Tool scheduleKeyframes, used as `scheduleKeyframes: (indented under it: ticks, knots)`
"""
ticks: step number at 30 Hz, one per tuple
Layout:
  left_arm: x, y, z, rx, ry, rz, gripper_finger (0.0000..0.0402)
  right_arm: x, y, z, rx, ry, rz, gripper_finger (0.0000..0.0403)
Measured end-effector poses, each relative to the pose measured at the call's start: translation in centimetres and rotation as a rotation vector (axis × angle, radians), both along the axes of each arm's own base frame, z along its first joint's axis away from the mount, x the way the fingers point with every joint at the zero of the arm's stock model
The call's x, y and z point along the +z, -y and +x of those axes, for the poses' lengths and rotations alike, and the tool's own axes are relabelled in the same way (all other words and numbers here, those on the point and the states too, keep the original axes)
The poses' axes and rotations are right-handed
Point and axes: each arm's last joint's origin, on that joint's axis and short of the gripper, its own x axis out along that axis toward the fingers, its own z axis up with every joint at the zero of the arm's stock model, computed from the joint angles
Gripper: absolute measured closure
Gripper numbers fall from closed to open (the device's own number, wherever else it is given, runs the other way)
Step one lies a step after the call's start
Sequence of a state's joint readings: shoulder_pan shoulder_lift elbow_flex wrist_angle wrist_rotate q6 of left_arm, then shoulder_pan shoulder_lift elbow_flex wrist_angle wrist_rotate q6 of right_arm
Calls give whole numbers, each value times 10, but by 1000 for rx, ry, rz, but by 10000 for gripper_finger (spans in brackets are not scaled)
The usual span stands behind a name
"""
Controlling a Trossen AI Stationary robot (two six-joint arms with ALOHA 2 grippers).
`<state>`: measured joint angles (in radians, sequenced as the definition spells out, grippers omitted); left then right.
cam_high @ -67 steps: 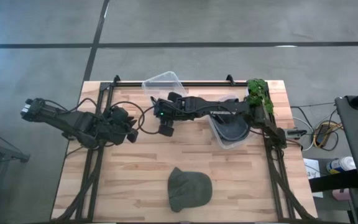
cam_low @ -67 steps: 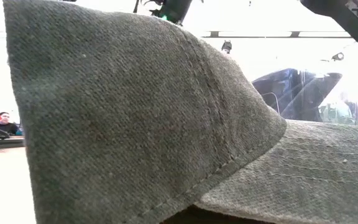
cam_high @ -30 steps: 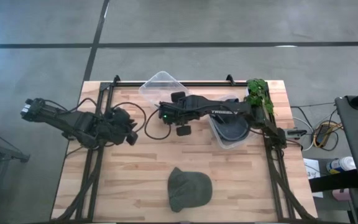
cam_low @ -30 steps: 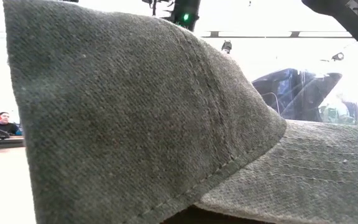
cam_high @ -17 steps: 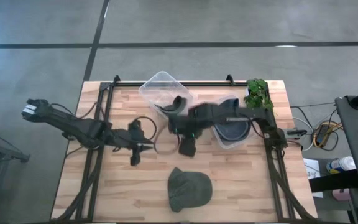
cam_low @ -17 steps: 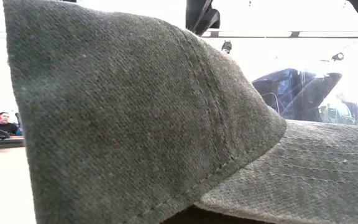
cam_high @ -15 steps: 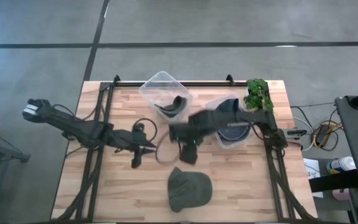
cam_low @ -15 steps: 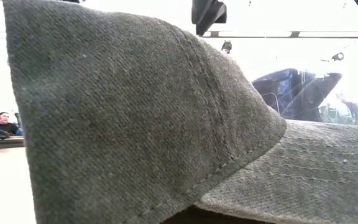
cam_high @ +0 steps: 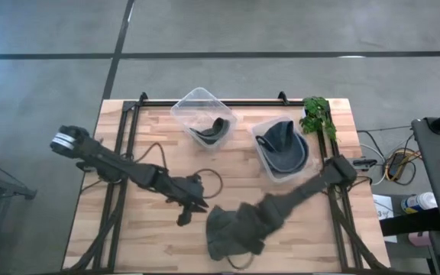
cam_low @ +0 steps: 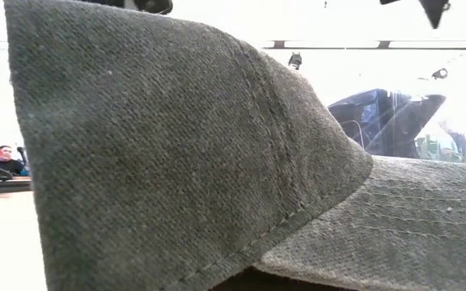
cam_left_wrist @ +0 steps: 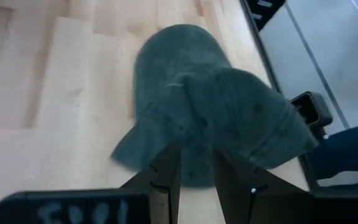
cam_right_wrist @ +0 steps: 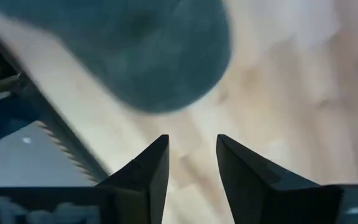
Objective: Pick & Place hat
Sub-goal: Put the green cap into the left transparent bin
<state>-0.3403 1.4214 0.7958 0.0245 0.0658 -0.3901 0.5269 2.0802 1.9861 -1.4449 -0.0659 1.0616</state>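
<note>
Both arms are down at the near edge of the tabletop (cam_high: 151, 252) now. The hat (cam_high: 221, 233), grey-green, lies flat on the wood right there. The right hand (cam_high: 244, 229) is over it, fingers (cam_right_wrist: 148, 171) spread with a clear gap, the cap's rounded brim just ahead of them and bare planks showing between. The left hand (cam_high: 186, 216) sits just beside the hat on its other side, near the back of the crown; its fingers (cam_left_wrist: 166, 177) are parted too, a narrow gap, tips at the hat's near edge, holding nothing.

There is pale writing on the left hand's body, too blurred to read.

Well behind the hands, two clear tubs: one (cam_high: 202, 116) with a dark item inside, the other (cam_high: 281, 149) holding a dark folded cap. A green plant (cam_high: 318, 116) stands at the far right corner. The tabletop is light wood planks inside a black frame, on a grey concrete floor. From table height the hat (cam_low: 176, 162) fills nearly everything; a person (cam_low: 5, 160) sits far off in the bright room.
</note>
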Motion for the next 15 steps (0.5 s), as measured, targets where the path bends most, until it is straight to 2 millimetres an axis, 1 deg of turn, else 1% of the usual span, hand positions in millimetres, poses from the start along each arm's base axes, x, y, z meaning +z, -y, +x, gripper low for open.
scheduleKeyframes:
  ticks: [4,7,11,13,15]
  knots:
    - [2,10,18,-15,-12,1,319,-7,-29,-30,-118,105,97,293]
    - [2,13,27,-28,-27,-4,319,-15,-40,-56,-268,233,142,308]
    - [-1,15,31,-45,-46,3,319,-33,-37,-89,-521,389,176,323]
    - [-5,15,32,-69,-66,1,319,-47,-33,-101,-628,466,206,325]
    - [-9,17,33,-88,-82,-9,319,-64,-29,-108,-692,512,252,322]
